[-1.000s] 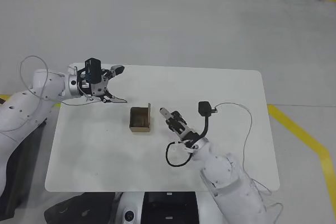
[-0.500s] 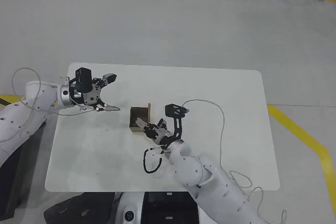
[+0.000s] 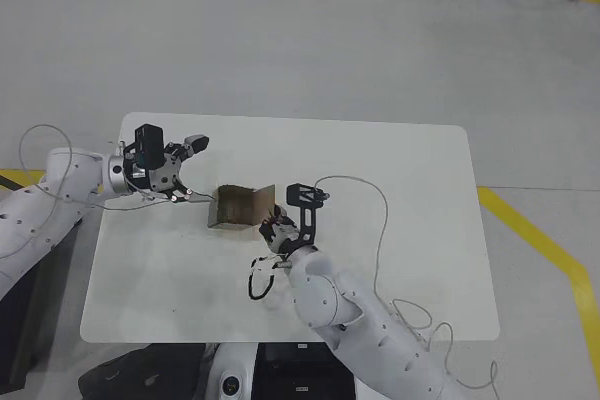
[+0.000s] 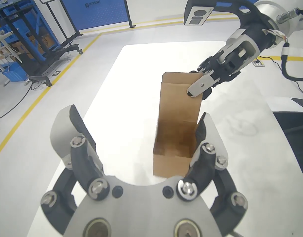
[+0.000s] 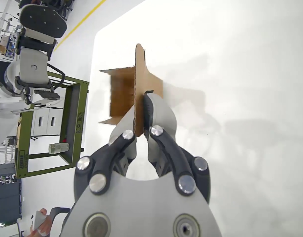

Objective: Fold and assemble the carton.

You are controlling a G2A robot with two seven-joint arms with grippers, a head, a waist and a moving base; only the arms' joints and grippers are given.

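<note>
- Carton (image 3: 238, 207) of brown cardboard lies on the white desk (image 3: 380, 160), left of the middle and closer to the far edge than the near one.
- It is tilted a little, with the open mouth still facing up; in the left wrist view (image 4: 176, 134) its bare inside can be seen.
- Right gripper (image 3: 272, 220) is clamped on the carton's upright flap at the end nearer the desk's middle. In the right wrist view (image 5: 140, 104) its 2 fingers are pinched together with the cardboard edge between them, and the carton (image 5: 124, 94) hangs just past the tips.
- Left gripper (image 3: 195, 170) sits by the far-left corner, spread wide and holding nothing. In its own view (image 4: 138, 117) one fingertip is just beside the carton's mouth; whether it touches I cannot tell.
- The left wrist view also shows the right gripper (image 4: 198, 85) gripping the flap's top corner.
- Change: 1 second ago the right gripper was apart from the carton, on the side toward the right edge, and the carton stood mouth-up near the middle. Half a second ago it had reached the flap. Now the carton is tilted a little and shifted toward the left edge, closer to the left gripper, which has barely moved.
</note>
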